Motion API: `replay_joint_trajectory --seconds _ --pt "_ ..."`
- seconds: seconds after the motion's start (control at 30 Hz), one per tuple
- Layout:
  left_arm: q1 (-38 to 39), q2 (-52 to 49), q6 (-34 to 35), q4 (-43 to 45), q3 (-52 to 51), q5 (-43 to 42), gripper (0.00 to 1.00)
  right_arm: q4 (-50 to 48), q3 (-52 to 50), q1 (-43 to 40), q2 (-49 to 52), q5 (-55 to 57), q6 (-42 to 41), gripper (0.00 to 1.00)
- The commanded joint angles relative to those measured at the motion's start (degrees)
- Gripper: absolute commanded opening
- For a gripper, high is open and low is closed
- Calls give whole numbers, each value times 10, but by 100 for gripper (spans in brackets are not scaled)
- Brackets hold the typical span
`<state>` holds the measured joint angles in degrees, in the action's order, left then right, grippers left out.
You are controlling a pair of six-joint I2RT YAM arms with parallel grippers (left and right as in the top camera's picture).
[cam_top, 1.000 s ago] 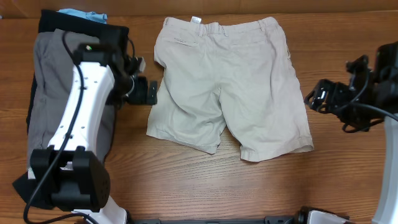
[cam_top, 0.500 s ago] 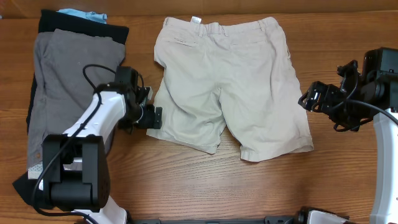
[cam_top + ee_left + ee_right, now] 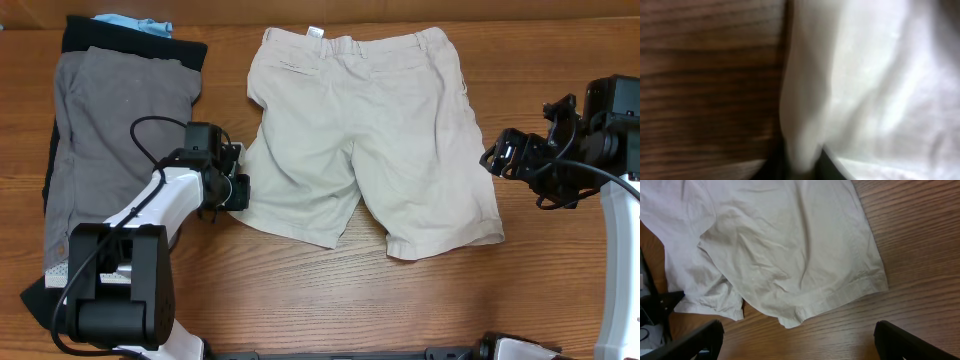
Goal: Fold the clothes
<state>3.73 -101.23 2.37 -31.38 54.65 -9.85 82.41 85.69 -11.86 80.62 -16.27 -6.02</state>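
Left's on the shorts, right isn't
Your left gripper [image 3: 238,190] pinches the left leg edge of the shorts [image 3: 370,120], lying mid-table, waistband far; right gripper [image 3: 497,160], jaws wide apart, hovers just right of the other leg.

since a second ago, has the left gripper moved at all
Yes. Against the grey shorts, which stayed put, the left gripper slid toward the bottom of the overhead view, along the beige shorts to the hem corner.
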Motion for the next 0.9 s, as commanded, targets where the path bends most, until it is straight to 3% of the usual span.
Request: replay_joint_trajectory --seconds 0.0,0.2,0.37,0.4,0.43,0.5,0.53,0.7,0.87 --pt "0 -16 50 -45 -27 -8 4 -3 -2 3 -5 -3 -2 100" --pt "-7 -16 131 -242 30 -5 4 -3 -2 3 -4 -3 -2 100" --pt "-27 -16 123 -343 67 -2 6 6 -2 3 9 10 -2 100" --pt "-31 -16 115 -352 70 -2 11 6 -2 3 14 13 -2 100" --pt "-35 -16 109 -356 71 -2 24 6 -2 3 20 12 -2 100" --pt "-40 -16 102 -356 72 -2 81 5 -2 3 33 13 -2 100" --pt "-42 -16 102 -355 72 -3 100 5 -2 3 41 13 -2 100" --pt "-45 -16 92 -355 84 -4 100 6 -3 3 89 24 -2 100" --pt "-45 -16 91 -360 159 -40 100 -4 -34 1 127 45 -3 98"
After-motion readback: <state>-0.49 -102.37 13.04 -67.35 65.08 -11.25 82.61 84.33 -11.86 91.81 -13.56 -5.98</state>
